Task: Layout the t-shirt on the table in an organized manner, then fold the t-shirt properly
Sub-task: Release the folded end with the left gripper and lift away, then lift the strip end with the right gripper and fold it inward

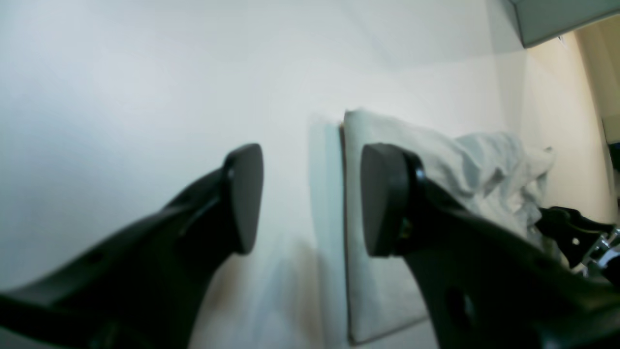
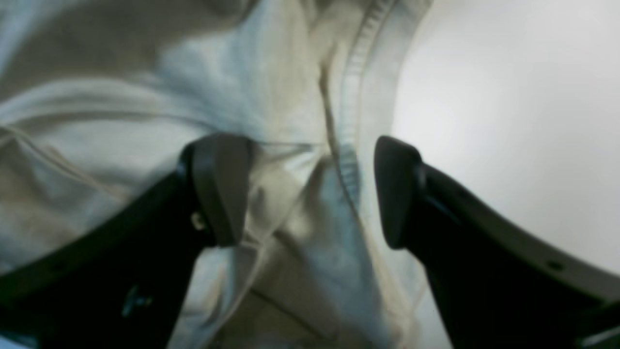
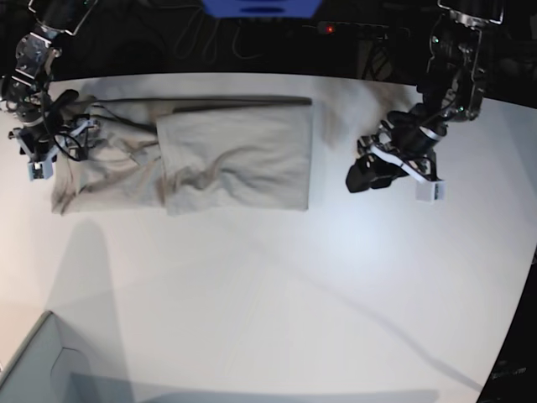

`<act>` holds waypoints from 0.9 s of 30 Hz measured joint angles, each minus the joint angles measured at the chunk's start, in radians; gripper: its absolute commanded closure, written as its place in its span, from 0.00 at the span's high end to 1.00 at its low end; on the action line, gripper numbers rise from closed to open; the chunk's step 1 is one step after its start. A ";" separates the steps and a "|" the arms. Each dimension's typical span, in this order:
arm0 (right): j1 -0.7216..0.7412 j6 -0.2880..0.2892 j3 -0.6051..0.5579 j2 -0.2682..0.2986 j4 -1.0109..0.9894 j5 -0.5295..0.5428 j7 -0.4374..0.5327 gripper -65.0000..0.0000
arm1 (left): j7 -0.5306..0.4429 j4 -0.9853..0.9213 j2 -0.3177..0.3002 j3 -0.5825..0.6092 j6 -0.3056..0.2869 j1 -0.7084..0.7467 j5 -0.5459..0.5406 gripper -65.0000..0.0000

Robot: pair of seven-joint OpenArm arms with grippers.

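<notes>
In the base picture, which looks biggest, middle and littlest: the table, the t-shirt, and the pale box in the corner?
1. The table looks biggest; it fills most of the view.
2. The t-shirt comes next.
3. The pale box looks littlest, but the picture's edge cuts it off, so its real size is unsure.

A robotics lab bench is suggested: two black arms mounted at a bare white table (image 3: pixel 277 294), cables and a lit power strip (image 3: pixel 352 30) glimpsed behind.
</notes>
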 measured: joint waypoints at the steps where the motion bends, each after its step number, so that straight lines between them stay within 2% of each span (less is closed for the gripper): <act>1: 0.000 0.000 -0.002 0.012 -0.010 0.000 0.000 0.63 | 0.004 0.000 0.000 0.000 0.000 0.000 0.000 0.49; 4: 0.006 -0.001 -0.006 0.043 -0.061 0.008 0.014 0.63 | -0.002 0.000 0.000 0.000 0.000 -0.001 0.000 0.49; 17: 0.085 -0.003 -0.003 0.074 -0.213 0.043 0.063 0.60 | -0.002 -0.001 0.000 -0.003 0.000 0.000 0.000 0.49; 19: 0.084 -0.003 -0.004 0.074 -0.213 0.044 0.065 0.52 | 0.004 -0.004 0.003 -0.025 0.000 -0.001 0.000 0.49; 21: 0.082 -0.003 -0.005 0.071 -0.213 0.047 0.072 0.40 | -0.002 -0.004 0.005 -0.048 0.000 0.000 0.000 0.49; 23: 0.082 -0.003 -0.007 0.069 -0.213 0.052 0.071 0.23 | -0.002 -0.005 0.002 -0.064 0.000 0.007 0.000 0.49; 25: 0.082 -0.002 -0.008 0.063 -0.214 0.056 0.072 0.02 | 0.002 -0.005 0.003 -0.080 0.000 0.014 0.000 0.49; 27: 0.082 -0.002 -0.008 0.063 -0.214 0.056 0.074 0.00 | 0.002 -0.005 0.003 -0.091 0.000 0.016 0.000 0.49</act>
